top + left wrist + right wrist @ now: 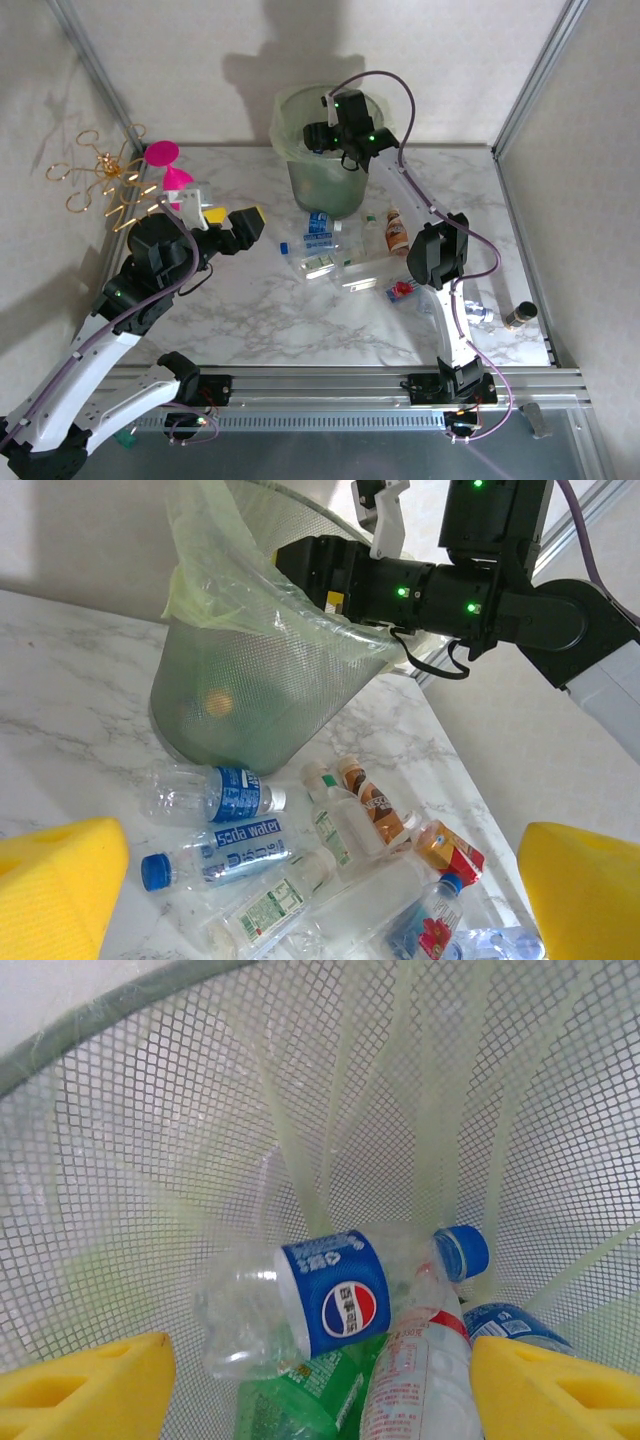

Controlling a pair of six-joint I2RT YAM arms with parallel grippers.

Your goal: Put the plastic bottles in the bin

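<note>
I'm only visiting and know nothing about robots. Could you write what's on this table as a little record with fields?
Bin: upright at the far side of the table, liner over its rim
Inside the bin: Pepsi bottle lying over a green bottle and others
Right gripper: above the bin's inside, open, empty
Loose bottles: cluster lying on the table before the bin
Left gripper: open, empty, pointed toward the loose bottles
Other: pink ornament, far left

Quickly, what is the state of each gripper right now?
Left gripper: open, holding nothing.
Right gripper: open, holding nothing, over the inside of the bin.
</note>
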